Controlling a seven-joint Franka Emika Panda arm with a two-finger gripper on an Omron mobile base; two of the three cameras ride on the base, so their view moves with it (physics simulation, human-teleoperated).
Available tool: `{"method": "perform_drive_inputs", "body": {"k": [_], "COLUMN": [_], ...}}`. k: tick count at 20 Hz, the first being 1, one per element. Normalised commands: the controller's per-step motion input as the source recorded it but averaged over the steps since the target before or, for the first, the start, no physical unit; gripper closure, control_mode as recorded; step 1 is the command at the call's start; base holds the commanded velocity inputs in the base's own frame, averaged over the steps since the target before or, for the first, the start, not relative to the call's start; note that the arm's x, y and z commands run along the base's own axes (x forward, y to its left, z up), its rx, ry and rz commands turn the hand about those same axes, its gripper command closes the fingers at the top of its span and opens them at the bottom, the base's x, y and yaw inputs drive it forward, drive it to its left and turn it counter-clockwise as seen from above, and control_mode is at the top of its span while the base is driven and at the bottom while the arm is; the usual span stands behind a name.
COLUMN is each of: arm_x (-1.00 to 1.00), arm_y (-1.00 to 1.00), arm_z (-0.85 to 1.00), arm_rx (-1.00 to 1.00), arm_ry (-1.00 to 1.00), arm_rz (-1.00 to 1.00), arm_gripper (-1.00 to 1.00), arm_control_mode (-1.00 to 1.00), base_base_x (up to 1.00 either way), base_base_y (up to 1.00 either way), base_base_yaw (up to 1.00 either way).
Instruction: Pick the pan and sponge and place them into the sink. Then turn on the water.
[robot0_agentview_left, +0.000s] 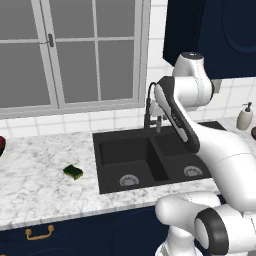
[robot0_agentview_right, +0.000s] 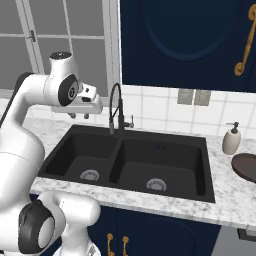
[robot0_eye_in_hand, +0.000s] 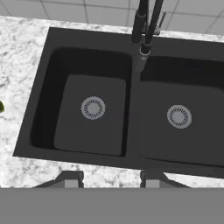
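Fingertips of the gripper (robot0_eye_in_hand: 112, 177) rise at 6 o'clock in the hand view, set apart with nothing between them, so the claw is open and empty. It hangs above the sink's (robot0_eye_in_hand: 135, 87) front rim, looking down on the divider; in the right base view the gripper (robot0_agentview_right: 80, 115) hovers over the left basin, near the faucet (robot0_agentview_right: 116, 107).

Nothing of the task looks done yet. Both basins are bare down to their silver drains, and no blue stream falls from the faucet tip, so the water is off. Left to do, by my reading: fetch the sponge, fetch the pan, put both in the sink, then open the tap.

In the left base view the sponge (robot0_agentview_left: 73, 172) lies on the marble counter (robot0_agentview_left: 35, 175) at 9 o'clock from the sink, well apart from its rim. It is a small block, yellow-green below with a dark green top, lying flat; a sliver of it shows at the 9 o'clock edge of the hand view.

On the other side, the pan (robot0_agentview_right: 246, 167) sits on the counter at 3 o'clock from the sink in the right base view, just beyond the soap bottle (robot0_agentview_right: 231, 139). It is round, shallow and dark reddish-brown, cut off by the picture's edge; I cannot make out its handle.

The sponge seems the nearer first pick.
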Motion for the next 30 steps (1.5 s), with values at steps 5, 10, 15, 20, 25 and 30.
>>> {"method": "perform_drive_inputs", "body": {"k": [5, 10, 15, 20, 25, 30], "arm_x": [-0.05, -0.02, 0.0, 0.14, 0.47, 0.42], "arm_y": [0.73, 1.0, 0.85, 0.71, 0.98, 0.71], "arm_z": [-0.09, -0.32, -0.39, -0.48, -0.45, -0.42], "arm_rx": [0.0, 0.0, -0.12, -0.19, -0.13, -0.02], "arm_ry": [0.0, 0.08, 0.24, 0.14, 0.11, 0.14], "arm_rz": [0.02, 0.26, 0.21, 0.05, 0.0, 0.05], "arm_gripper": [-1.0, -1.0, -1.0, -1.0, -1.0, -1.0], "arm_control_mode": [-1.0, -1.0, -1.0, -1.0, -1.0, -1.0], "base_base_x": [0.0, 0.0, 0.0, 0.0, 0.0, 0.0], "base_base_y": [0.0, 0.0, 0.0, 0.0, 0.0, 0.0], "base_base_yaw": [0.0, 0.0, 0.0, 0.0, 0.0, 0.0]}}
